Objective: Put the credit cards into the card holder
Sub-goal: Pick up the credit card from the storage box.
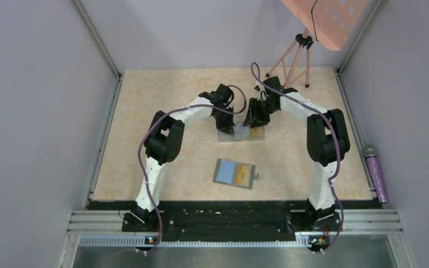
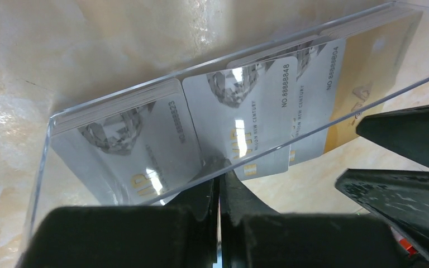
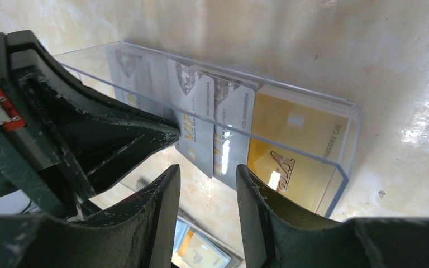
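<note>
A clear plastic box (image 1: 241, 134) at mid table holds upright credit cards, pale grey ones (image 2: 257, 117) and yellow ones (image 2: 368, 84). My left gripper (image 1: 226, 124) is at the box's left end, and its jaws (image 2: 219, 181) are shut at the box's near clear wall. My right gripper (image 1: 255, 120) is open (image 3: 205, 170) just above two grey cards (image 3: 201, 123) that stand out of the row, next to the yellow stack (image 3: 296, 139); it holds nothing. The card holder (image 1: 234, 173) lies open nearer the bases, light blue inside with an orange card (image 1: 244, 173) on it.
A pink tripod (image 1: 293, 61) stands at the back right under a pink perforated board (image 1: 324, 17). A purple glittery tube (image 1: 377, 178) lies outside the right rail. Grey walls close in both sides. The right gripper's fingers (image 2: 413, 134) crowd the left wrist view.
</note>
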